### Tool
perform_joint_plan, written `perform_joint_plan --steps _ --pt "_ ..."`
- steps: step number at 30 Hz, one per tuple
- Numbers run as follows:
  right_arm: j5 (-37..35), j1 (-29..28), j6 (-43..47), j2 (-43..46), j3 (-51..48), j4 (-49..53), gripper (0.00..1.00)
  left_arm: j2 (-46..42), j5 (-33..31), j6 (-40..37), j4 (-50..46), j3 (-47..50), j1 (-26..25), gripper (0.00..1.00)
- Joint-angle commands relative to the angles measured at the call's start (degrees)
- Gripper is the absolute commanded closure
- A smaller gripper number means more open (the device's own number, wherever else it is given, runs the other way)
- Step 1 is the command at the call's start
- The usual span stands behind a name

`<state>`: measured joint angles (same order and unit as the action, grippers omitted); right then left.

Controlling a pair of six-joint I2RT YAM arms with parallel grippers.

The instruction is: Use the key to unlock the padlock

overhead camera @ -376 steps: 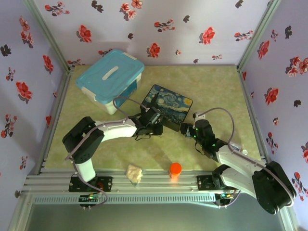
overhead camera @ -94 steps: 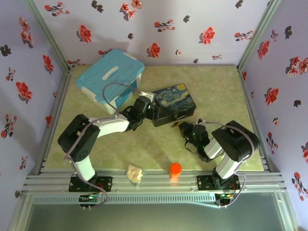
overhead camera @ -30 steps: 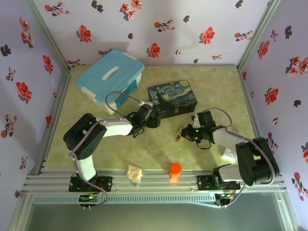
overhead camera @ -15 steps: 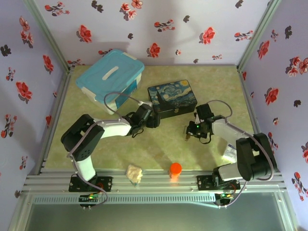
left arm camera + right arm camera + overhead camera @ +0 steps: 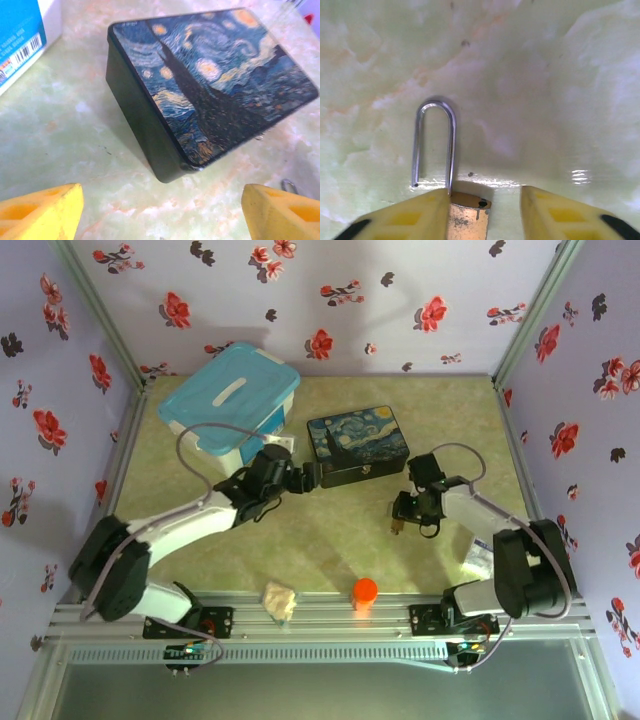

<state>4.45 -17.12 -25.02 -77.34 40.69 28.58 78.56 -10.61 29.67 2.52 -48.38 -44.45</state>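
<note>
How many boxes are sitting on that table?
2: a blue-lidded white plastic box at the far left, and a dark starry-night painted tin box near the middle, just beside it.

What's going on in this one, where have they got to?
Two robot arms work over a pale green table. The right tool straddles the body of a small brass padlock lying flat on the table, with a gap on one side, so it is not clamped. One leg of the silver shackle sits free of the body, so the lock looks open. The left tool hangs open near the painted box, holding nothing.
</note>
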Motion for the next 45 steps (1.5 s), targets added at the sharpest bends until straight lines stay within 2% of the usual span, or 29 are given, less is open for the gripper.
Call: perform_joint_plan --steps 1,2,4,5,6,9,14,16,18,21,24,29,34,35,36,37,40,42,45 --pt "-6.0 0.4 0.8 8.0 0.3 -2.8 0.5 -9.0 1.0 -4.7 -3.7 2.6 0.0 0.16" --pt "-7.1 0.3 1.4 10.2 0.1 -3.8 0.44 -11.7 -0.1 -5.5 -5.4 3.1 0.1 0.14" --pt "-11.1 0.5 2.7 14.9 -0.8 -6.2 0.16 -18.2 -4.4 -8.3 -9.5 4.4 0.8 0.11" --pt "-13.7 0.5 3.4 16.5 -1.6 -7.9 0.02 -20.9 -6.6 -10.1 -10.7 5.3 1.3 0.05" --pt "-16.3 0.7 4.3 18.5 -3.0 -10.2 0.01 -24.0 -10.3 -13.0 -11.3 7.1 1.7 0.01" --pt "-22.8 2.7 5.9 22.1 -6.7 -15.8 0.01 -31.9 -20.0 -18.8 -11.1 12.6 4.6 0.0" --pt "-26.1 8.9 10.2 22.9 -12.2 -26.3 0.01 -39.0 -22.3 -30.3 -4.8 21.3 14.7 0.0" --pt "-27.5 10.6 11.6 22.2 -16.4 -34.8 0.01 -38.5 -22.0 -30.5 -0.8 23.5 18.4 0.0" --pt "-27.5 10.9 16.8 21.0 -22.4 -48.2 0.01 -34.7 -22.0 -33.3 8.5 27.1 20.9 0.0" --pt "-28.7 12.4 16.9 16.2 -27.0 -62.7 0.01 -26.1 -20.7 -35.2 20.8 30.3 25.8 0.0" --pt "-26.8 14.3 15.4 8.0 -27.0 -72.2 0.01 -16.2 -13.3 -35.0 37.4 34.7 32.6 0.0" --pt "-21.3 16.0 17.5 -2.6 -23.9 -80.9 0.01 -4.0 -5.1 -31.5 52.6 35.5 38.0 0.0" --pt "-17.7 17.0 17.9 -13.6 -22.7 -90.2 0.0 9.1 -4.6 -31.3 63.9 34.4 39.7 0.0" --pt "-16.7 17.0 18.2 -12.1 -21.5 -85.7 0.01 11.7 -4.8 -31.3 66.7 34.3 40.1 0.0" --pt "-17.1 17.0 17.7 -11.0 -19.5 -80.0 0.01 11.0 -4.9 -31.1 64.1 33.8 40.1 0.0" --pt "-17.5 16.9 17.9 -11.4 -18.8 -78.7 0.01 10.0 -4.9 -30.6 60.5 32.7 40.2 0.0" --pt "-17.7 16.6 18.5 -11.9 -19.3 -80.7 0.01 10.2 -5.2 -30.2 52.4 27.3 40.5 0.0" --pt "-17.5 16.5 18.6 -11.7 -19.0 -79.8 0.01 10.1 -4.3 -27.3 50.1 26.5 43.0 0.0" --pt "-17.4 16.5 18.8 -11.8 -19.1 -80.1 0.01 10.0 -4.2 -26.4 50.6 26.9 43.4 0.0"
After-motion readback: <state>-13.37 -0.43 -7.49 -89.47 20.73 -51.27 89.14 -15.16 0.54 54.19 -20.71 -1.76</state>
